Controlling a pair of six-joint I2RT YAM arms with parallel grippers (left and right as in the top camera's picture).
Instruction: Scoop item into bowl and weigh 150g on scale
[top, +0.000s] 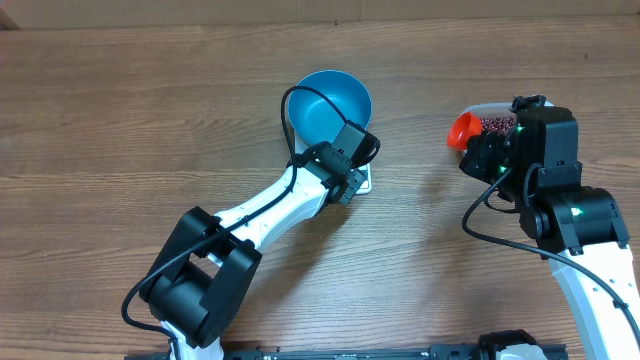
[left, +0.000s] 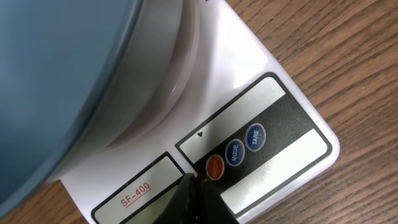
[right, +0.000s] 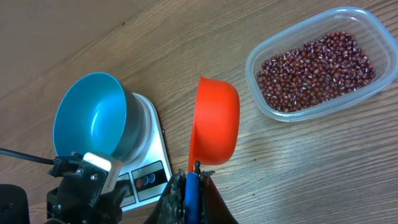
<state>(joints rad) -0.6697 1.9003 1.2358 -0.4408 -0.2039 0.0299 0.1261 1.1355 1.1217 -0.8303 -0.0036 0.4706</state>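
1. While the empty bowl (right: 87, 118) sits on the scale (left: 261, 106), the left gripper (left: 198, 202), closed and empty-handed, points at the red button (left: 214, 167): probably power-on.
2. Closed right gripper (right: 189, 186) clamps the orange scoop (right: 214, 121) near the tub (right: 373, 25) of beans (right: 317, 62); next, dip in.

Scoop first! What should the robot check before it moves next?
1. Scoop held in the right pincer: ok.
2. Bowl sitting on the scale: ok.
3. Bowl empty: ok, only blue inside.
4. Beans ready in the tub: ok, plenty there.
5. Left pincer away from the scale: not ok, its shut tip is at the red button.
6. Display reading zero: cannot tell, no digits can be read.
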